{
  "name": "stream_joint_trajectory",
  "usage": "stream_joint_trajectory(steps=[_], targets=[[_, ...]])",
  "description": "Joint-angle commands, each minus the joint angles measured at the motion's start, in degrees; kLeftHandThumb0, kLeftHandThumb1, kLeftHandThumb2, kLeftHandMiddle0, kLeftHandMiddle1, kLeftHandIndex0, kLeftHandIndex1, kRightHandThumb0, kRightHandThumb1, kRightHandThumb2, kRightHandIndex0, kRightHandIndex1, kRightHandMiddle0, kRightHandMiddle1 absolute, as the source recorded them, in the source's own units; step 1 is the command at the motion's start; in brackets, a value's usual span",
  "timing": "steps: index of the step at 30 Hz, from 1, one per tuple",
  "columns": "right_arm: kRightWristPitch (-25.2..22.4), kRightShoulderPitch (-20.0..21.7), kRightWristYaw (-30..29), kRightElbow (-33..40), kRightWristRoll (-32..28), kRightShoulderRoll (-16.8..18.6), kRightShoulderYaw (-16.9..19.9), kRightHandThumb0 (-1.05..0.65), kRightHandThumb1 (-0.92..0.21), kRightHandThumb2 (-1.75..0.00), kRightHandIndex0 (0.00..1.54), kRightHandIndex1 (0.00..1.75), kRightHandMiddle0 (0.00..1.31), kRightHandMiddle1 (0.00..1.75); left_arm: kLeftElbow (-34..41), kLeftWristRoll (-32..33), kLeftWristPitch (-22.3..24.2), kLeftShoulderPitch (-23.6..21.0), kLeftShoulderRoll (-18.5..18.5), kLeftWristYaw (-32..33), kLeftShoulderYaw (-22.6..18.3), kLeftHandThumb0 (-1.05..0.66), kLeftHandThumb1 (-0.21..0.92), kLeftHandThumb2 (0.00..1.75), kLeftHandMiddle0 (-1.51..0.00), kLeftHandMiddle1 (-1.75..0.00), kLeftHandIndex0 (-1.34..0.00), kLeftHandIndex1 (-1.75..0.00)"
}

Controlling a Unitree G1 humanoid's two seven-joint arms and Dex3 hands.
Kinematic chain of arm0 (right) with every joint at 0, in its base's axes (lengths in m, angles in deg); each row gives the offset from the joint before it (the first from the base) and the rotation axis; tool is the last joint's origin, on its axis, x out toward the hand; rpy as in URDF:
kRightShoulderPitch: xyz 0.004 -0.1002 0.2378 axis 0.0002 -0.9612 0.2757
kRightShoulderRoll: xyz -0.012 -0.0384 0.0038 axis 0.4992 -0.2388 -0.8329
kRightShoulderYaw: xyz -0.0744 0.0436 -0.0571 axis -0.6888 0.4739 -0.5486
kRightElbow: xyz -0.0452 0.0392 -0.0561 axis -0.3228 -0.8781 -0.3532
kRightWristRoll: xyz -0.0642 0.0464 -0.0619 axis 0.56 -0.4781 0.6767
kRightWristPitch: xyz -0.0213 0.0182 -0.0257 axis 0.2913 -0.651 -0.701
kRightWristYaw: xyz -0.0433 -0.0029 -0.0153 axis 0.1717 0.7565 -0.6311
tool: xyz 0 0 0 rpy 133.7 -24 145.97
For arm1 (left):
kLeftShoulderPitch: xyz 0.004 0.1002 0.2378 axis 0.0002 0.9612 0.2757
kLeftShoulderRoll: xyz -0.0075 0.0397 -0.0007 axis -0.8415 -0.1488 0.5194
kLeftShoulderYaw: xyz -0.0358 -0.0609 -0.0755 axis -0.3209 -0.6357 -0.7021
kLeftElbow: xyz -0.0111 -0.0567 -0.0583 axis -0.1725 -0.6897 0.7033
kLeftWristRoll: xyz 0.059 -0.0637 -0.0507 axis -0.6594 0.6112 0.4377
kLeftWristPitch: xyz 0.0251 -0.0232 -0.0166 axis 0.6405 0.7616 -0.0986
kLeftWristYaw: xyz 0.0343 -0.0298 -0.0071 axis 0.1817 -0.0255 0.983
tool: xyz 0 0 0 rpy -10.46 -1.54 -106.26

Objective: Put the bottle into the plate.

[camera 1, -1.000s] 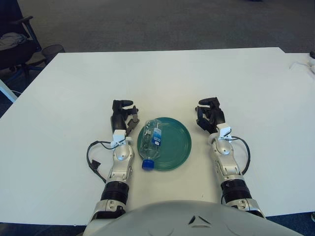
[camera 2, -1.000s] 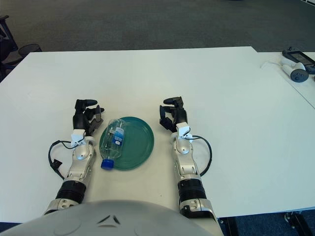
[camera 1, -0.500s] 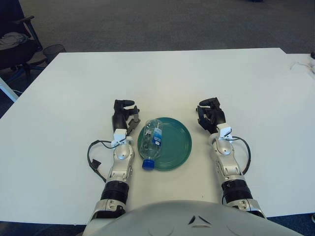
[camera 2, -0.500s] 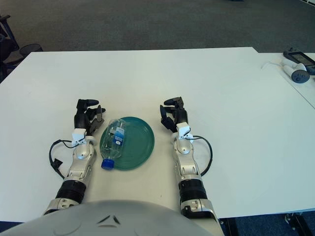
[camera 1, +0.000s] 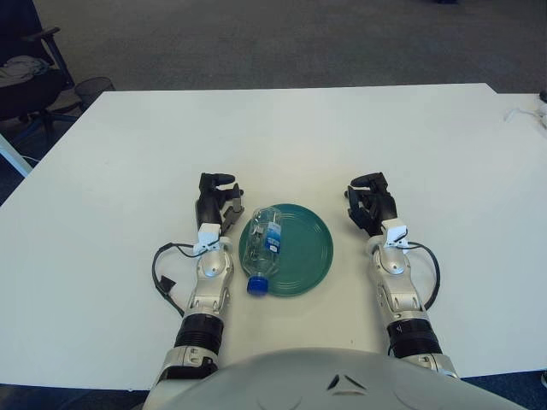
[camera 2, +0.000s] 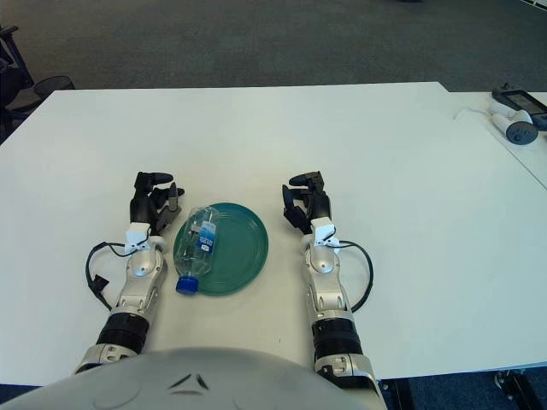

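Observation:
A clear plastic bottle with a blue cap and blue label lies on its side on the left part of the green plate. Its cap end sticks out over the plate's near-left rim. My left hand rests on the table just left of the plate, fingers relaxed, holding nothing. My right hand rests on the table just right of the plate, fingers loosely curled, holding nothing.
The white table stretches far behind the plate. A black cable loops beside my left forearm. A chair stands off the table's far left corner. Small devices lie on another table at far right.
My right hand has shifted slightly to the right, away from the plate. The left hand, bottle and plate have not moved.

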Motion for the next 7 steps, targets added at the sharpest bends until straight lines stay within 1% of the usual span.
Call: stream_joint_trajectory(steps=[1,4,7], targets=[[-2.4,-4.7,0.1,-2.3,-0.7,-0.1,0.6,-0.02,-0.91,-0.52,0.31,1.56,0.08,1.75,-1.7,-0.4,2.3,1.9,-0.4,-0.8,0.3,-0.36,0.81,0.68,-0.63,-1.18,-0.26,-1.75],[-1.1,-5.5,0.8,-2.1,0.0,-0.9,0.1,-0.01,-0.86,-0.59,0.32,1.60,0.07,1.75,-1.3,-0.6,2.9,1.9,-0.6,-1.2,0.6,-0.36,0.81,0.68,-0.63,-1.19,-0.26,-1.75],[-0.1,-6.1,1.3,-2.1,0.8,-1.7,-0.5,0.00,-0.84,-0.62,0.33,1.61,0.07,1.75,-0.8,-0.9,3.6,1.8,-0.8,-1.3,0.8,-0.36,0.82,0.66,-0.62,-1.18,-0.25,-1.75]])
